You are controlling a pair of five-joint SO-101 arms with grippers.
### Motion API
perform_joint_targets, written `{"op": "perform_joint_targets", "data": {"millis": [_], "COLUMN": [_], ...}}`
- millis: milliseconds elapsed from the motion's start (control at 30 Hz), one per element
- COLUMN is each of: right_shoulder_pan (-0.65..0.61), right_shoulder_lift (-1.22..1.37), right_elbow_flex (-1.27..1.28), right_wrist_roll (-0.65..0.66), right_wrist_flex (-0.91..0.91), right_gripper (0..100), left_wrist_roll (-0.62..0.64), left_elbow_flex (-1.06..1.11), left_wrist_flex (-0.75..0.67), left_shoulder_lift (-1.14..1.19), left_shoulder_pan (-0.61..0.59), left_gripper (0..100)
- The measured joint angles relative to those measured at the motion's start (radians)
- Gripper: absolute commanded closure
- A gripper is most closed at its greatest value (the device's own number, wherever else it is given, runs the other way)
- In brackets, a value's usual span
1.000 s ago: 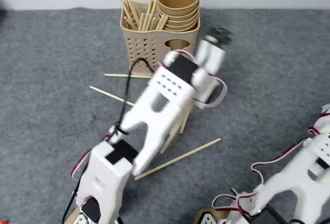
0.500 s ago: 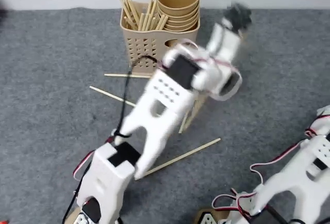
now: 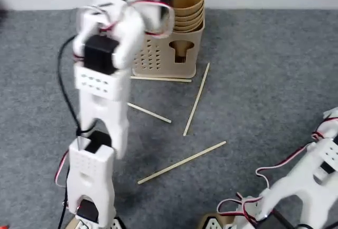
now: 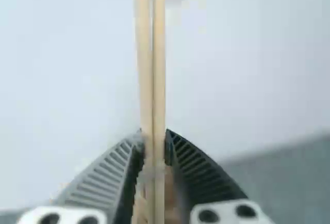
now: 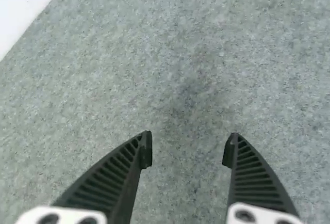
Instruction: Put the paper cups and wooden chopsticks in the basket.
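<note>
We're on the left arm (image 3: pixel 97 115) now: white moulded shells, a black servo block (image 3: pixel 99 55), a row of small holes (image 3: pixel 95 83) across one plate, a black cable (image 3: pixel 64 89) trailing alongside. The right arm (image 3: pixel 309 179) wears the same white, with red-and-white wires (image 3: pixel 277 167). Left gripper (image 4: pixel 153 135) and right gripper (image 5: pixel 189 136) show dark grey ribbed fingers (image 5: pixel 116 182) on white bases with screw holes.

Left arm (image 3: pixel 100 81) hides part of the basket (image 3: pixel 177 55); chopsticks (image 4: pixel 152 69) run off-frame
</note>
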Motion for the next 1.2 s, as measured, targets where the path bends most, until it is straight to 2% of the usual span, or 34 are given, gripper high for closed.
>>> {"op": "perform_joint_targets", "data": {"millis": [200, 367, 567, 667, 867, 1100, 1200], "right_shoulder_pan": [-0.032, -0.029, -0.029, -0.029, -0.029, -0.041, -0.054], "right_shoulder_lift": [0.0, 0.0, 0.0, 0.0, 0.0, 0.0, 0.0], "right_elbow_flex": [0.0, 0.0, 0.0, 0.0, 0.0, 0.0, 0.0], "right_wrist_roll": [0.0, 0.0, 0.0, 0.0, 0.0, 0.0, 0.0], "right_wrist_flex": [-0.029, -0.044, -0.044, -0.044, -0.044, -0.044, -0.044], "right_gripper": [76.2, 76.2, 76.2, 76.2, 76.2, 76.2, 76.2], "left_wrist_roll": [0.0, 0.0, 0.0, 0.002, 0.173, 0.196, 0.196], "left_elbow_flex": [0.011, 0.011, 0.011, 0.011, 0.011, 0.011, 0.011], "left_wrist_flex": [-0.245, -0.316, -0.321, -0.279, -0.143, -0.095, -0.095], "left_shoulder_lift": [0.031, 0.12, 0.164, 0.184, 0.204, 0.204, 0.204], "left_shoulder_pan": [-0.112, -0.157, -0.157, -0.143, -0.141, -0.143, -0.143], "left_gripper": [99, 99, 99, 99, 99, 99, 94]}}
